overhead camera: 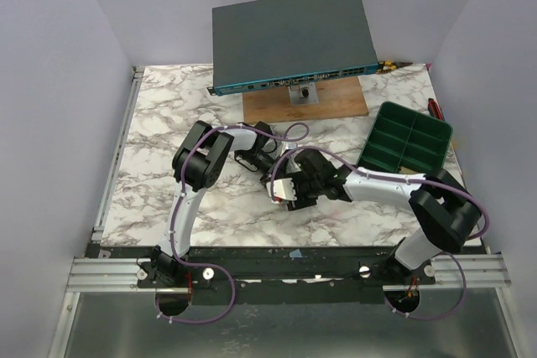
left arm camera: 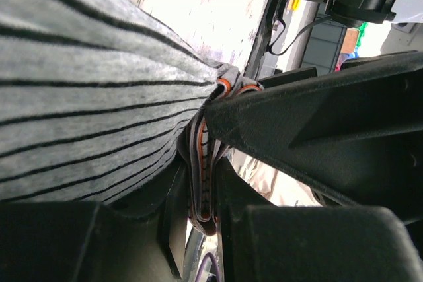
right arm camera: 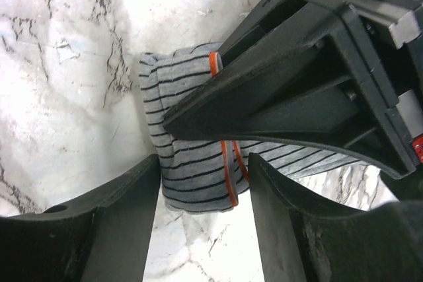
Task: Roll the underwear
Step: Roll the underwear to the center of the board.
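The underwear [overhead camera: 283,191] is grey with thin black stripes and an orange-trimmed waistband, bunched into a short roll on the marble table [overhead camera: 159,123] where both arms meet. My left gripper [left arm camera: 201,189] is shut on a folded edge of the underwear [left arm camera: 86,97], the waistband layers pinched between its jaws. In the right wrist view the left arm's fingers [right arm camera: 277,97] lie across the roll. My right gripper [right arm camera: 201,163] straddles the near end of the underwear [right arm camera: 195,179], whose fabric fills the gap between both fingers. From above, the grippers hide most of the roll.
A dark flat box [overhead camera: 294,31] stands tilted on a wooden board [overhead camera: 336,105] at the back. A green compartment tray [overhead camera: 407,136] sits at the right, with a red-handled tool [overhead camera: 434,108] beyond it by the table edge.
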Available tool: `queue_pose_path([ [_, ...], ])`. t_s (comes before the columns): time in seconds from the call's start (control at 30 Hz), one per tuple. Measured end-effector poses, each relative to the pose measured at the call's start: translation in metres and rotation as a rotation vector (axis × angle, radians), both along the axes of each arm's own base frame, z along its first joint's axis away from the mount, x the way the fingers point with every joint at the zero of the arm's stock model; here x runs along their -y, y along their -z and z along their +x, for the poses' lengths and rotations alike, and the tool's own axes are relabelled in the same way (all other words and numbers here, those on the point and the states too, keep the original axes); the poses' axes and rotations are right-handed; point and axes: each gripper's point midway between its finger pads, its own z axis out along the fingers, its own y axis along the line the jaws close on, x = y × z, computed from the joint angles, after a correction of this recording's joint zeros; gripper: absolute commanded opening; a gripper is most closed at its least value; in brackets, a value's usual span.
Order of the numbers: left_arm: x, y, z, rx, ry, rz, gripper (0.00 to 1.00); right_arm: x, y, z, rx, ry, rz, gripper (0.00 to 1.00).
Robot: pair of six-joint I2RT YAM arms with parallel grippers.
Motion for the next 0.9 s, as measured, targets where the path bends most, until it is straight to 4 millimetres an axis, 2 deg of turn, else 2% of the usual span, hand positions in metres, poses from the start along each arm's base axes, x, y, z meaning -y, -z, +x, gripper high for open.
queue_pose_path([
  [0.2,0.0001,0.0,-0.0001,0.0,0.0,-0.003,0.0,0.0072,0.0015,-0.0016,-0.046,-0.007,-0.037,0.59],
  [0.4,0.0001,0.0001,-0.0002,0.0,0.0,-0.003,0.0,0.0059,0.003,-0.0014,-0.072,-0.009,-0.053,0.57],
  [0.9,-0.0002,0.0,-0.0006,0.001,0.001,-0.009,0.0,0.001,0.0085,0.0001,-0.12,0.0,-0.028,0.27],
])
